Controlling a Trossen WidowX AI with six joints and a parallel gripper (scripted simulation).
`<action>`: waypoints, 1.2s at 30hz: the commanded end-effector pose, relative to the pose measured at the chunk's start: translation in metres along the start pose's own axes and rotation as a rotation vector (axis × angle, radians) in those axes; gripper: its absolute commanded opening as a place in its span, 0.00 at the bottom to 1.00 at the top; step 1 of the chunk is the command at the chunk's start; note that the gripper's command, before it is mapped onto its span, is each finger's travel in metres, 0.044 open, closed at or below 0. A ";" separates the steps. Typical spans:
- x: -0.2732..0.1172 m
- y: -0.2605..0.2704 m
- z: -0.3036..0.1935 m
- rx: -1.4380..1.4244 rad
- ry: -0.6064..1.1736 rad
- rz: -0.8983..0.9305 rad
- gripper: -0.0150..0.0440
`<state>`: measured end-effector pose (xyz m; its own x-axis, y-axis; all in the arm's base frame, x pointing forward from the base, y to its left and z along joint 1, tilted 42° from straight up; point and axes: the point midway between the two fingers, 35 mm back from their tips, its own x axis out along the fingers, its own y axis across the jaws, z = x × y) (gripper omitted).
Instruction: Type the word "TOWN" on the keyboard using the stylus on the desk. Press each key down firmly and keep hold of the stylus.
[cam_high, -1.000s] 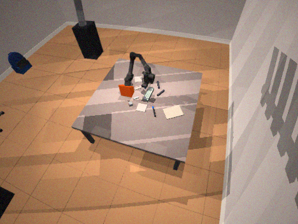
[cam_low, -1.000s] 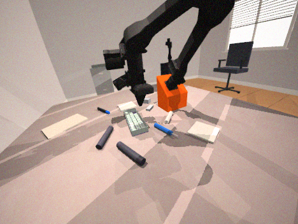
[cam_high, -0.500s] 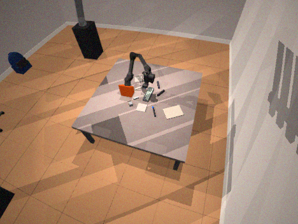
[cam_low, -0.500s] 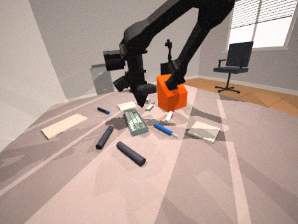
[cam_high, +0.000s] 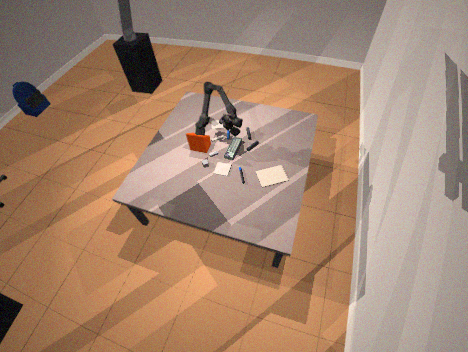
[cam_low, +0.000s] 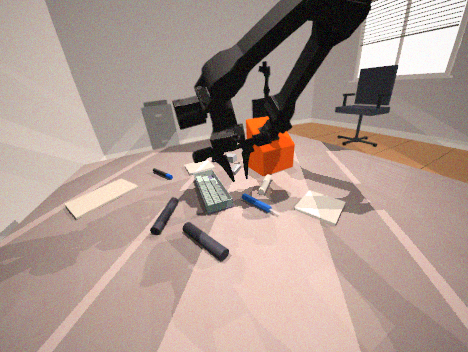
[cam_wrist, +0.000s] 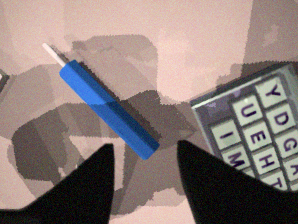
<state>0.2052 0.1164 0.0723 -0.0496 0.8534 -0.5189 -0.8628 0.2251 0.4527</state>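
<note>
Just above the desk (cam_high: 260, 220) (cam_low: 280, 295), the pincer (cam_high: 231, 131) (cam_low: 239, 180) (cam_wrist: 145, 150) stands partly spread with 0 things between its 2 fingers, probably opened so they can pass either side of the stylus. The blue stylus (cam_high: 228, 135) (cam_low: 256, 203) (cam_wrist: 110, 110) lies flat beneath the pincer, its thick end between the fingertips in the wrist view and its pale tip (cam_low: 274, 213) (cam_wrist: 54, 55) pointing away. Gripping that thick body would leave the tip free for pressing keys.

Beside the pincer, on the right in the wrist view, the keyboard (cam_high: 233, 148) (cam_low: 212, 192) (cam_wrist: 250, 130) sits near the stylus, within easy carrying reach. All 4 letters of TOWN likely remain to be typed, so the step in hand looks like lining up, lowering and closing on the stylus.
</note>
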 end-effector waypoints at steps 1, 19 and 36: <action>0.020 0.037 0.011 -0.721 -0.196 0.099 0.51; 0.023 0.040 0.012 -0.785 -0.217 0.101 0.51; 0.040 0.038 0.009 -0.785 -0.218 0.101 0.51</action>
<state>0.1776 0.1612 0.0771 -0.1146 0.9405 -0.3198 -0.9621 -0.1853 -0.2000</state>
